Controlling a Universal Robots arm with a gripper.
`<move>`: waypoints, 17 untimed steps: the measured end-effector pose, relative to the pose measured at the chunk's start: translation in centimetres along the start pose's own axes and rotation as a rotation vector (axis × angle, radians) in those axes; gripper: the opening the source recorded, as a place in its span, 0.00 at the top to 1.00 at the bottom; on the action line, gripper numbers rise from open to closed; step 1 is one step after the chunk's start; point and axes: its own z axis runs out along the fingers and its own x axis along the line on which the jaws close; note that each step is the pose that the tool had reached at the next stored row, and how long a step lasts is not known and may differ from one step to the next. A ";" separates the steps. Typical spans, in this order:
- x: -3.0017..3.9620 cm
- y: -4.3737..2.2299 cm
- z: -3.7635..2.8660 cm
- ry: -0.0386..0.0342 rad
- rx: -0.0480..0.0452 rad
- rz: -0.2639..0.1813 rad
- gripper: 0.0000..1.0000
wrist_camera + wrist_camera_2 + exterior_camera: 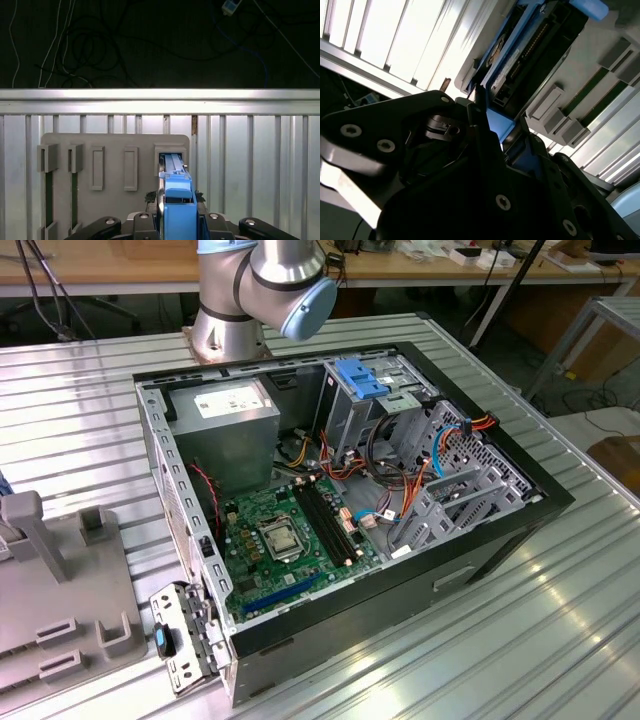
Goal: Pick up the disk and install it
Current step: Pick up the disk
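The disk (176, 195) stands on edge in a slot of the grey holder (115, 145), its bright blue rail facing the first wrist view. In the second wrist view the disk (520, 60) shows its dark body and connector edge between blue rails, still resting against the holder (600, 85). My gripper (178, 215) is shut on the disk, with one black finger pressed to each flat side. In the second wrist view the gripper (502, 125) closes around the disk's near end.
An open computer case (350, 490) lies on the ribbed metal table (560, 620), with motherboard, cables and a drive cage topped by a light-blue bracket (360, 378). The arm's base (250, 290) stands behind it. The grey holder (60, 590) sits at the exterior view's left.
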 end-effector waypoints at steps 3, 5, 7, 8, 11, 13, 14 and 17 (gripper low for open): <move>0.00 -0.01 -0.28 -0.0001 0.0000 0.000 0.63; 0.00 -0.02 -0.55 0.0000 0.0000 0.000 0.63; 0.00 -0.02 -0.83 0.0001 -0.0002 0.000 0.63; 0.00 -0.03 -0.98 0.0001 -0.0001 0.000 0.63; -0.01 -0.04 -1.50 0.0001 -0.0002 0.000 0.63; -0.01 -0.05 -1.93 0.0001 -0.0001 0.000 0.63; -0.01 -0.06 -2.39 0.0003 -0.0002 0.000 0.63; -0.01 -0.08 -3.39 0.0011 -0.0001 0.000 0.63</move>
